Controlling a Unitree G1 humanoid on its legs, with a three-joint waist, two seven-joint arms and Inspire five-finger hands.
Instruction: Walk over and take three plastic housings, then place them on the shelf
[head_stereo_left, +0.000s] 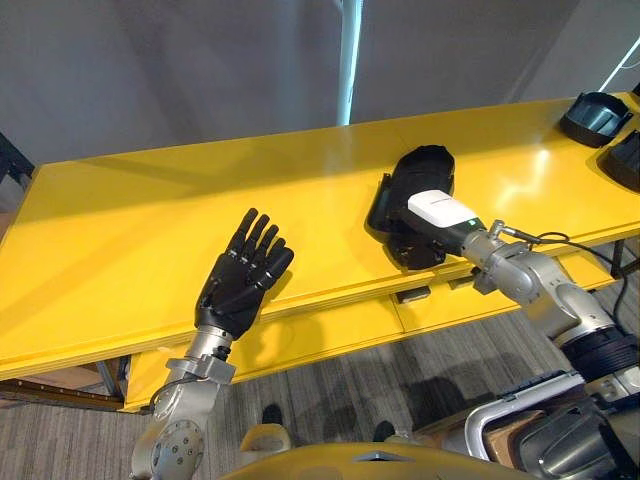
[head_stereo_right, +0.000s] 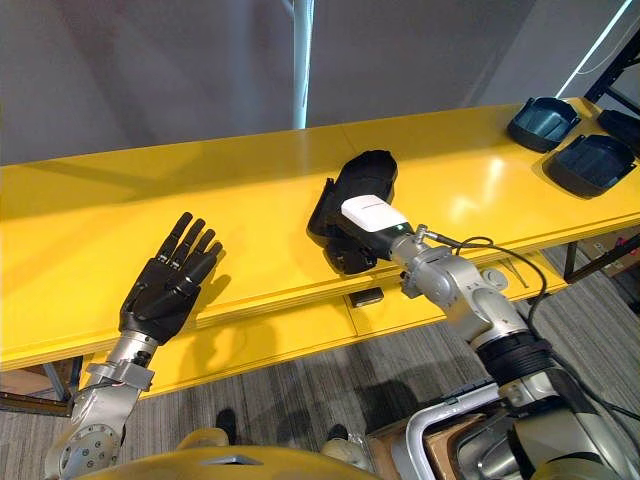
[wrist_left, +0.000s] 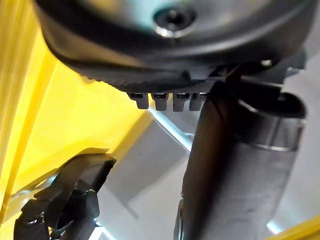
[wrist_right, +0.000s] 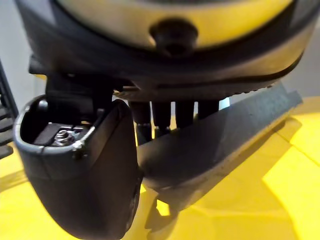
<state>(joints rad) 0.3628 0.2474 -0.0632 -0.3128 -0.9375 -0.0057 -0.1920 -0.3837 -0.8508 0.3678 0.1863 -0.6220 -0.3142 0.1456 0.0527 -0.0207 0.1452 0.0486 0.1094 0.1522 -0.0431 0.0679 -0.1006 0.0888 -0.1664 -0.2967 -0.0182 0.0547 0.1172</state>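
Note:
A black plastic housing (head_stereo_left: 425, 165) lies on the yellow table (head_stereo_left: 120, 230) a little right of the middle, near the front edge. My right hand (head_stereo_right: 372, 215), with a white cover on top, sits on the housing's near end. In the right wrist view the thumb (wrist_right: 85, 170) and the fingers close on the housing's wall (wrist_right: 225, 130) from both sides. My left hand (head_stereo_left: 245, 275) hovers over the table's front left part, open with straight fingers and nothing in it.
Three more dark housings (head_stereo_right: 543, 122) (head_stereo_right: 590, 160) lie at the table's far right end. A bright vertical pole (head_stereo_left: 350, 60) stands behind the table before a grey wall. A box sits on the floor at the lower right.

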